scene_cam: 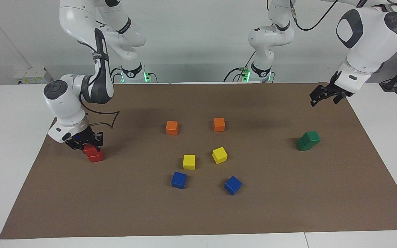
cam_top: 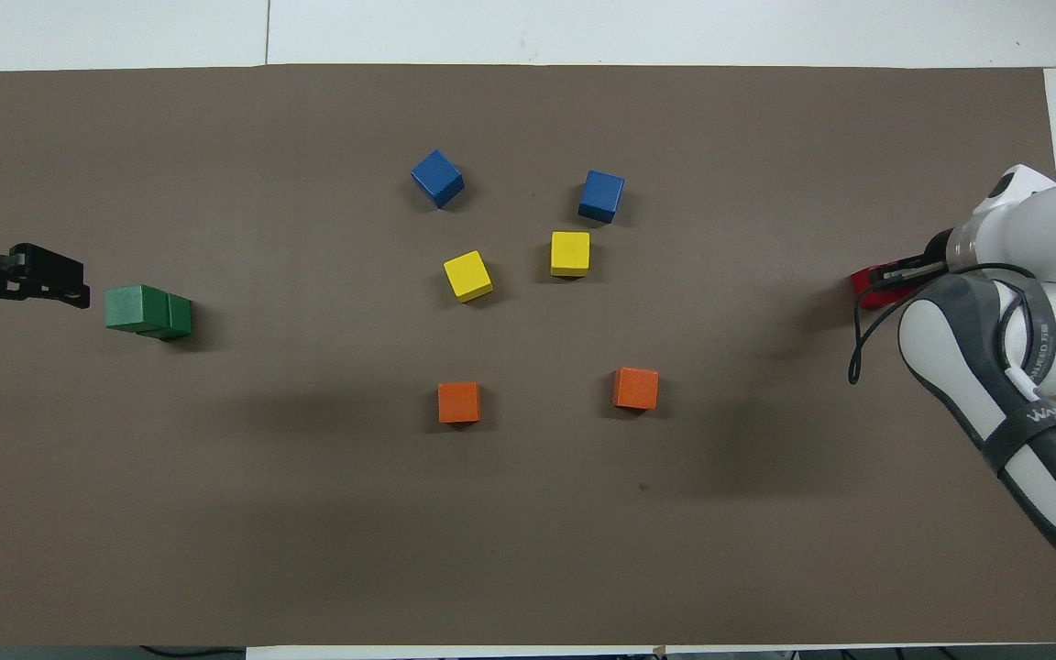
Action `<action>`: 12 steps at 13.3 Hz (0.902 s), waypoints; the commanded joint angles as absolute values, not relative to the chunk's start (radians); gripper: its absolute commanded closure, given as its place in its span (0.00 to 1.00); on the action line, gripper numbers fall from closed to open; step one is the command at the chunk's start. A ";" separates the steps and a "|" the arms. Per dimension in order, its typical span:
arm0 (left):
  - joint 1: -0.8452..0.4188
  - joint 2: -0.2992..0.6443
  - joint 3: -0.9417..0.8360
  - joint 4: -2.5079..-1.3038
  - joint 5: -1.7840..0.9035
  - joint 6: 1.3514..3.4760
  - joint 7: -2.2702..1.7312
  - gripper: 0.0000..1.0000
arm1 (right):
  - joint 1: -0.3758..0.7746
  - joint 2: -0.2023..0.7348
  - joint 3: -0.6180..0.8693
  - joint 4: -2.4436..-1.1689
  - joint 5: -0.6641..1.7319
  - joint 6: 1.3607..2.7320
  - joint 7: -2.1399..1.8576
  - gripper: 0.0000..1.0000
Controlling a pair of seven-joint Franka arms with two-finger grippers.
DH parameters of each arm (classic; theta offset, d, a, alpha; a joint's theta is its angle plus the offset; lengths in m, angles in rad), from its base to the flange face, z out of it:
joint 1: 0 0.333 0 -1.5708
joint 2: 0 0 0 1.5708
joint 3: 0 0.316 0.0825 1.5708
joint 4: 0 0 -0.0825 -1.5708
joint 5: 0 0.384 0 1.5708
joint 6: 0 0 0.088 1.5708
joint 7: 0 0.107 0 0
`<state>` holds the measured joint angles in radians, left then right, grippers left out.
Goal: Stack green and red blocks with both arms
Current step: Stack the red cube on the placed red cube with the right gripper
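Two red blocks stand stacked at the right arm's end of the mat. The lower red block (scene_cam: 96, 157) rests on the mat, and the upper red block (scene_cam: 88, 150) sits on it, shifted a little. My right gripper (scene_cam: 88, 146) is down on the upper block, its fingers at the block's sides. In the overhead view the right arm hides most of the red stack (cam_top: 871, 288). Two green blocks (scene_cam: 308, 140) (cam_top: 147, 310) stand stacked and offset at the left arm's end. My left gripper (scene_cam: 322, 95) (cam_top: 51, 282) hangs open and empty above the mat beside them.
Two orange cubes (scene_cam: 172, 127) (scene_cam: 219, 124) lie mid-mat, nearer to the robots. Two yellow cubes (scene_cam: 189, 162) (scene_cam: 220, 155) and two blue cubes (scene_cam: 179, 179) (scene_cam: 233, 185) lie farther out. The brown mat (scene_cam: 288, 206) covers the white table.
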<state>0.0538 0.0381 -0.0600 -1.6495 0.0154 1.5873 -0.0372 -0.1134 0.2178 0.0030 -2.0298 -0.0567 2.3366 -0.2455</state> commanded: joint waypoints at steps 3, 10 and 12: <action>-0.028 0.006 0.014 -1.696 0.029 1.574 -0.037 0.00 | -0.123 0.218 0.011 -2.039 -0.038 2.355 -0.232 0.00; -0.026 -0.046 0.017 -1.784 0.021 1.644 -0.028 0.00 | -0.106 0.215 0.020 -1.988 -0.037 2.333 -0.222 0.00; -0.028 -0.013 0.017 -1.709 0.021 1.616 -0.025 0.00 | -0.083 0.195 0.020 -1.982 -0.038 2.310 -0.195 0.00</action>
<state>-0.0082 -0.0203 -0.0003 -1.7465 0.0153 1.6226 -0.0288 -0.0966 0.2156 0.0109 -1.9909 -0.0559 2.3355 -0.2351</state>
